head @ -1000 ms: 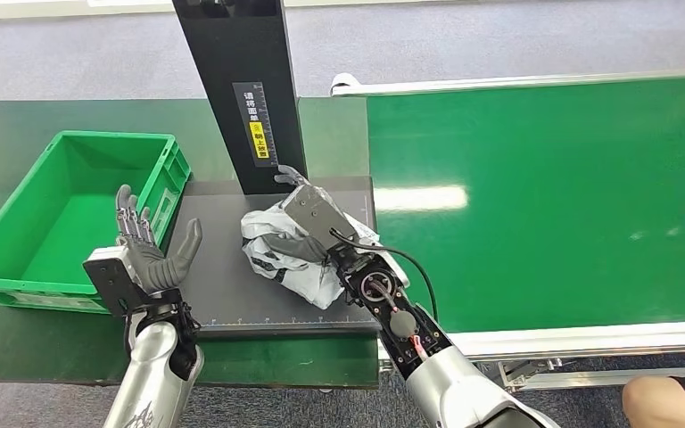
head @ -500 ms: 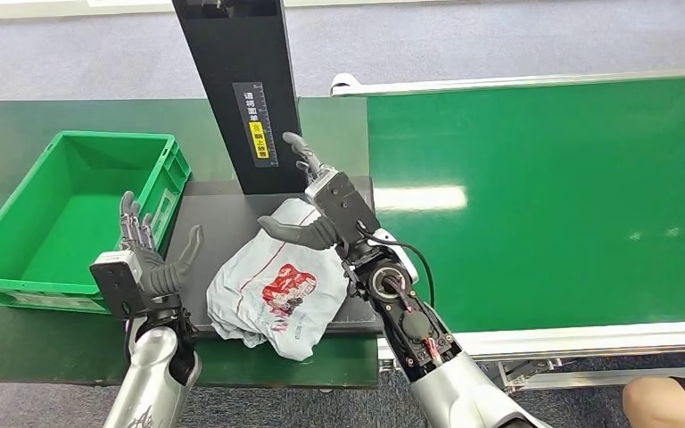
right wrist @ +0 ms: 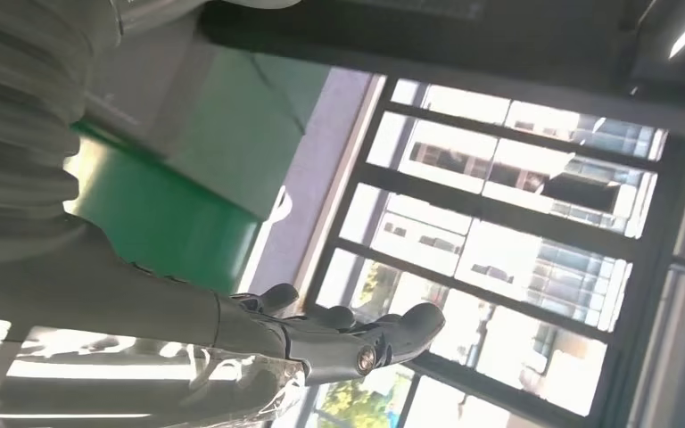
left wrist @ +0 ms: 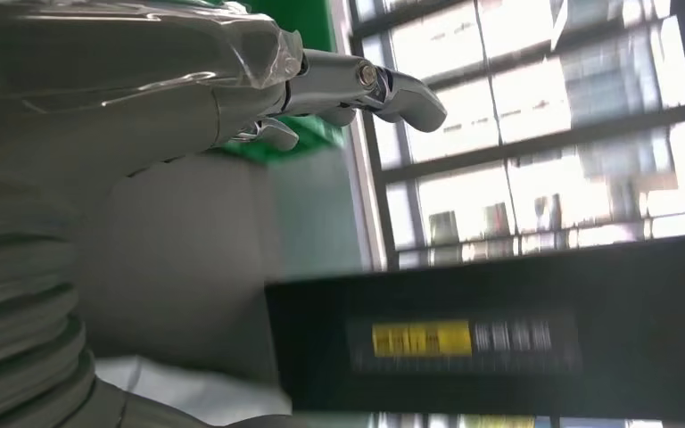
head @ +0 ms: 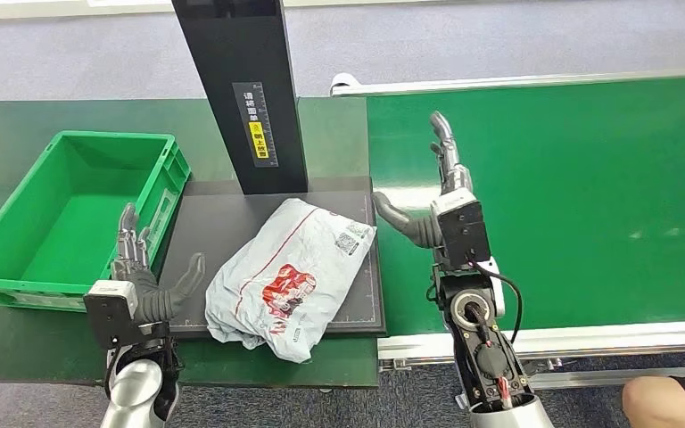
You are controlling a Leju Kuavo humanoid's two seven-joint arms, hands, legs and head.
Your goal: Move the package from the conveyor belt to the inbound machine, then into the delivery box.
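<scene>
The green conveyor belt (head: 571, 196) fills the right side of the head view, with the dark green worktop (head: 18, 116) to its left. On the worktop stands the inbound machine (head: 232, 223), a flat black platform with a tall black column rising from its far edge (a yellow label sits on the column). The green delivery box (head: 18, 267) lies just left of the platform. The package (head: 285, 272), a crumpled grey bag printed in red, lies on the platform, its near corner hanging over the front edge. The right hand (head: 437, 209) hangs above the belt's left edge, near the package but apart from it, fingers spread and holding nothing. The left hand (head: 147, 285) hovers beside the platform's left edge, released too, thumb pointed toward the package without touching it.
</scene>
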